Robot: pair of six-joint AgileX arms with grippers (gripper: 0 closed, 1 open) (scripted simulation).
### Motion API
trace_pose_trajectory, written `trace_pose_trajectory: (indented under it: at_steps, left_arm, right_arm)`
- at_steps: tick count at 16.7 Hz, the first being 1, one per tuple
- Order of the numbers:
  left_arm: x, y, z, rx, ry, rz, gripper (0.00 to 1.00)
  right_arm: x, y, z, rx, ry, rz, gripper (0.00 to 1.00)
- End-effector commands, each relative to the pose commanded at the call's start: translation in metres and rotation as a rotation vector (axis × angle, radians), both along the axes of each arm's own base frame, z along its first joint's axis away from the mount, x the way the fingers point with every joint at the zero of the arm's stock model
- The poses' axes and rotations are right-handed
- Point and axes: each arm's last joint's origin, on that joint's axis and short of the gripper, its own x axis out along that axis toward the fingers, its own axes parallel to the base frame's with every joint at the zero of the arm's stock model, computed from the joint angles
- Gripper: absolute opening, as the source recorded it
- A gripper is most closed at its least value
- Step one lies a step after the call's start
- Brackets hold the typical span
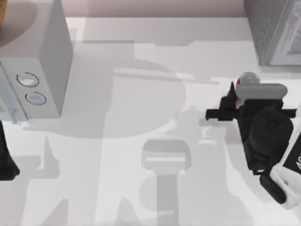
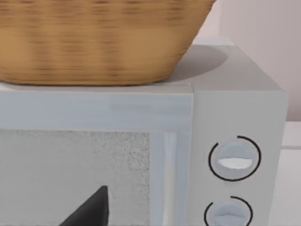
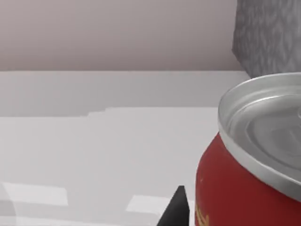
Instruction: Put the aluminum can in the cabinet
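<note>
The aluminum can (image 1: pixel 248 78), red with a silver top, stands at the table's right side, in front of the cabinet (image 1: pixel 275 28), the dark speckled unit in the back right corner. My right gripper (image 1: pixel 237 94) is at the can and shut on it. In the right wrist view the can (image 3: pixel 249 165) is very close, one dark fingertip (image 3: pixel 178 209) sits right beside its red wall, and the cabinet's corner (image 3: pixel 268 33) shows behind. The can hides the other finger. My left arm (image 1: pixel 5 160) is parked at the left edge, and one fingertip (image 2: pixel 89 209) shows off to the side.
A pale grey box (image 1: pixel 42 56) with two round rings (image 1: pixel 28 80) stands at the back left. A woven basket (image 2: pixel 94 42) rests on top of it. Open white tabletop (image 1: pixel 155 94) lies between this box and the can.
</note>
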Motion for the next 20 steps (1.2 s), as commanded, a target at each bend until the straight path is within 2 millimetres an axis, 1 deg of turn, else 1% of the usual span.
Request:
trace_pose_trajectory:
  at_steps: [3,12,20]
  left_arm:
    - [0.0,0.0,0.0,0.0,0.0,0.0,1.0]
    - [0.0,0.0,0.0,0.0,0.0,0.0,1.0]
    - [0.0,0.0,0.0,0.0,0.0,0.0,1.0]
  right_arm:
    - [0.001,0.0,0.012,-0.008,0.019,0.0,0.0]
    - [0.004,0.002,0.066,0.008,-0.01,0.001,0.0]
    - [-0.006,-0.003,0.108,0.0,0.008,0.0,0.0]
